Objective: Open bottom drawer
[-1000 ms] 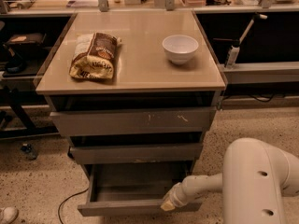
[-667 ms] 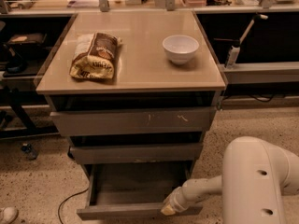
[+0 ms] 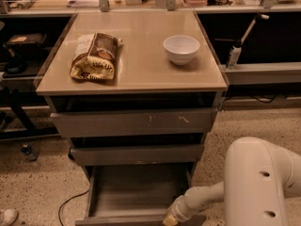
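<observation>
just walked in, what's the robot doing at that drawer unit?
The robot's white arm reaches in from the lower right, with the gripper down at the right end of the bottom drawer front. That drawer is pulled well out, its shallow grey tray showing with nothing visible in it. The two drawers above sit much further in. On the cabinet top are a snack bag and a white bowl, both untouched.
</observation>
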Controlling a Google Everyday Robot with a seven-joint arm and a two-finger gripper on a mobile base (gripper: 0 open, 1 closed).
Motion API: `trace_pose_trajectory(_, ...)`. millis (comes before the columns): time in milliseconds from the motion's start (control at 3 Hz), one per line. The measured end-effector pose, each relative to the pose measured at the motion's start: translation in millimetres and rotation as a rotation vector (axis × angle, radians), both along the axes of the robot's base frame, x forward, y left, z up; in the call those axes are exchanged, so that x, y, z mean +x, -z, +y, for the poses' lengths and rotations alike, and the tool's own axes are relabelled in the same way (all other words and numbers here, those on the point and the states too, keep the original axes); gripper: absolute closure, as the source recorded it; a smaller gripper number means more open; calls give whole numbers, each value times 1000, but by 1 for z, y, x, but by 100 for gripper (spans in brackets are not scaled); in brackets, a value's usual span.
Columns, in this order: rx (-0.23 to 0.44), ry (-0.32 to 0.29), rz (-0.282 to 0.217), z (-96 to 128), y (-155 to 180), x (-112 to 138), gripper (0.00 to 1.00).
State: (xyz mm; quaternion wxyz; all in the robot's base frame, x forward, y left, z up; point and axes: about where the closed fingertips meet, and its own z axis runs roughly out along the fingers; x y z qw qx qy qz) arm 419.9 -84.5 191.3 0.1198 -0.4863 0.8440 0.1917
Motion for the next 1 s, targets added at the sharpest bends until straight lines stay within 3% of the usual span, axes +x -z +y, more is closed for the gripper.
trace_pose_trajectory(667,-3,1,21,-1,2,-12,100)
trace_pose_trajectory(1000,-7,11,51,-2,4,-35,100)
